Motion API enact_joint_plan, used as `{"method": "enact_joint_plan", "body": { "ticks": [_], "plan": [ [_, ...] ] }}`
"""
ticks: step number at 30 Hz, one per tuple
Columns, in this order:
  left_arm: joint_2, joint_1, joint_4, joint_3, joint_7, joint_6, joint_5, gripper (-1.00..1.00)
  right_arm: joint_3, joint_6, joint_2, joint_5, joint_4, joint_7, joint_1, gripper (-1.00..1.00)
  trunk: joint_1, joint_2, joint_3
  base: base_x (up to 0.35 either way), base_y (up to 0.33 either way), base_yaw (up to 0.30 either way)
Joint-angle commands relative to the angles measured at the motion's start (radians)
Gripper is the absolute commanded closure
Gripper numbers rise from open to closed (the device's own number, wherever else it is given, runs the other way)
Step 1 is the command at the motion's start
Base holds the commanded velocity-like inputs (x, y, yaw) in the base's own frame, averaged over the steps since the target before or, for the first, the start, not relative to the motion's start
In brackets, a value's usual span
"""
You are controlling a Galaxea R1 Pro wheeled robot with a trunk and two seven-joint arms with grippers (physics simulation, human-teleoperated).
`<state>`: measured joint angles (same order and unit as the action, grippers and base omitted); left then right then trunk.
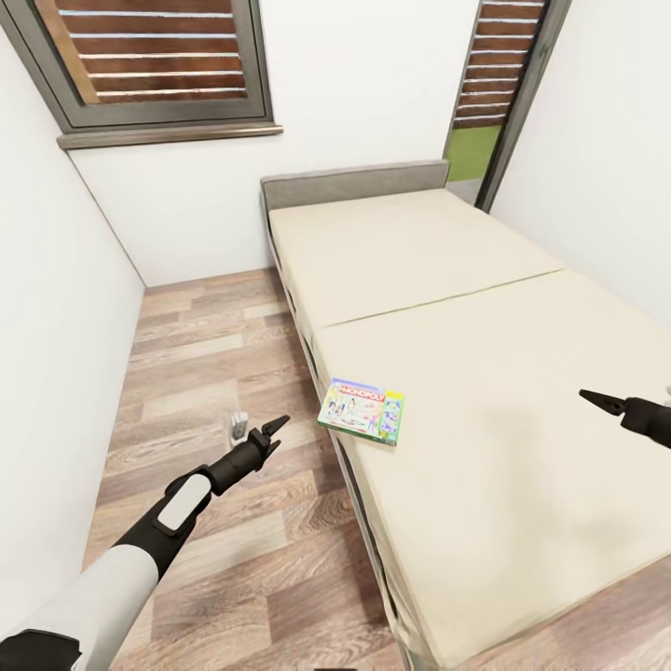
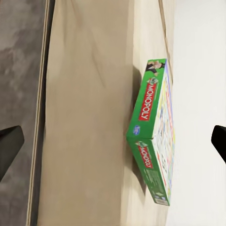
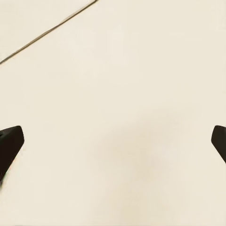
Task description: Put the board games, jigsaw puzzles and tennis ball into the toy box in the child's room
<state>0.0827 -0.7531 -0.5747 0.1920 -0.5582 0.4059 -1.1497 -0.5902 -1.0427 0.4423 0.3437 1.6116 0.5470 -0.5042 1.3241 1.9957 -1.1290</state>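
Green-edged Monopoly box (image 1: 362, 411) lies ungrasped at the bed's (image 1: 522, 373) near left edge; my left hand (image 1: 276, 429) and right hand (image 1: 596, 401) are spread wide, empty.

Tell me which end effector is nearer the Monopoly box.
The left end effector: it hangs over the floor beside the bed, close to the Monopoly box. The right end effector sits farther off, above bare mattress.

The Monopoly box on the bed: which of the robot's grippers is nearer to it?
Left. The left gripper hovers over the floor just beside the Monopoly box at the bed's edge; the right gripper hangs farther off above the mattress.
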Motion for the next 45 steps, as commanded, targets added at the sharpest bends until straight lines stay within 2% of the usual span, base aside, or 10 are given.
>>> {"method": "enact_joint_plan", "body": {
  "ticks": [1,2,3,7,12,27,45],
  "plan": [
    [0.002,-0.001,0.000,0.005,-0.007,0.003,-0.010,-1.00,-0.016,-0.004,0.003,-0.008,0.000,0.047,-0.001,-1.00,0.000,0.000,-0.002,0.000,0.000,0.000],
    [0.002,-0.001,0.000,0.006,-0.015,0.002,-0.008,-1.00,-0.029,-0.004,0.005,-0.008,0.000,0.083,-0.001,-1.00,0.000,0.000,-0.004,0.000,0.000,0.000],
    [0.002,-0.001,0.000,0.006,-0.015,0.002,-0.008,-1.00,-0.029,-0.004,0.005,-0.008,0.000,0.083,-0.001,-1.00,0.000,0.000,-0.006,0.000,0.000,0.000],
    [0.004,-0.001,0.000,0.006,-0.052,-0.001,0.011,-1.00,-0.072,-0.004,0.010,-0.008,0.001,0.181,0.000,-1.00,0.000,0.000,-0.012,0.000,0.000,0.000],
    [0.001,-0.002,0.000,0.001,-0.074,-0.003,0.024,-1.00,-0.091,-0.004,0.011,-0.010,0.001,0.221,0.002,-1.00,0.000,0.000,-0.020,0.000,0.000,0.000],
    [0.001,-0.006,0.000,-0.003,-0.094,0.004,0.023,-1.00,-0.104,-0.004,0.008,-0.012,0.001,0.248,0.003,-1.00,0.000,0.000,-0.043,0.000,0.000,0.000],
    [0.005,-0.042,0.001,0.002,-0.110,0.014,0.032,-1.00,-0.106,-0.004,0.006,-0.012,0.001,0.252,0.004,-1.00,0.000,0.000,-0.047,0.000,0.000,0.000]
  ]
}}
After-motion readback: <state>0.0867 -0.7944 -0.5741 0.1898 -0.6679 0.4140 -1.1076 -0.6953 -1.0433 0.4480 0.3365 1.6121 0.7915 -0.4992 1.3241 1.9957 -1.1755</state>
